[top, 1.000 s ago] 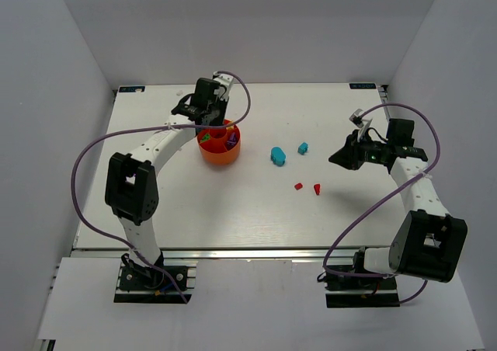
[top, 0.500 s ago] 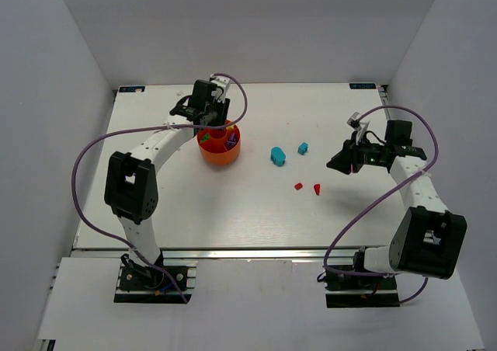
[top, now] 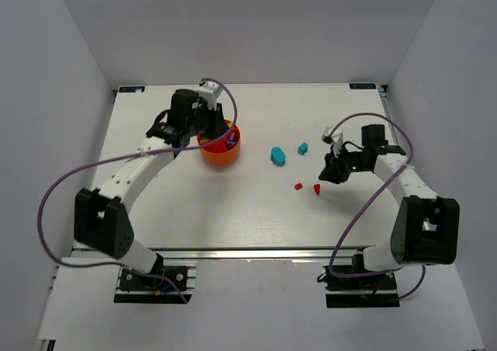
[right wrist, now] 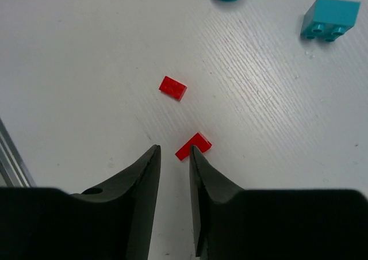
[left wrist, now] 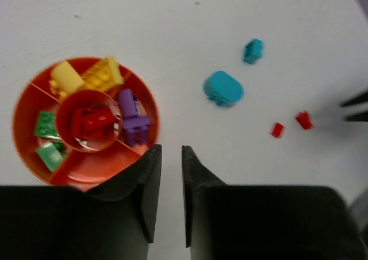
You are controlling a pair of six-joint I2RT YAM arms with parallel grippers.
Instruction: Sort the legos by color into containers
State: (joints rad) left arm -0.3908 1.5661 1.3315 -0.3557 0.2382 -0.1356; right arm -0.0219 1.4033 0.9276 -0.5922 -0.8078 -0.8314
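Observation:
The orange tub (left wrist: 26, 107) holds yellow, purple and green legos in its outer compartments and red ones in its central cup (left wrist: 92, 123). My left gripper (left wrist: 171, 147) hovers beside the tub's rim, shut to a thin slit with nothing in it. On the table lie a round teal piece (left wrist: 223, 88), a teal brick (left wrist: 253, 50) and two red pieces (top: 298, 186) (top: 317, 189). My right gripper (right wrist: 173, 148) is open a little way above the table. A red L-shaped piece (right wrist: 195, 142) lies below its right fingertip, and the other red brick (right wrist: 173, 88) lies beyond.
The tub (top: 219, 145) stands at the back left of the white table, with white walls on three sides. A metal rail (right wrist: 11, 162) runs along the table's near edge. Purple cables loop beside both arms.
My left arm has swung leftward and its gripper has risen. My right gripper has moved left and down toward the two red pieces.

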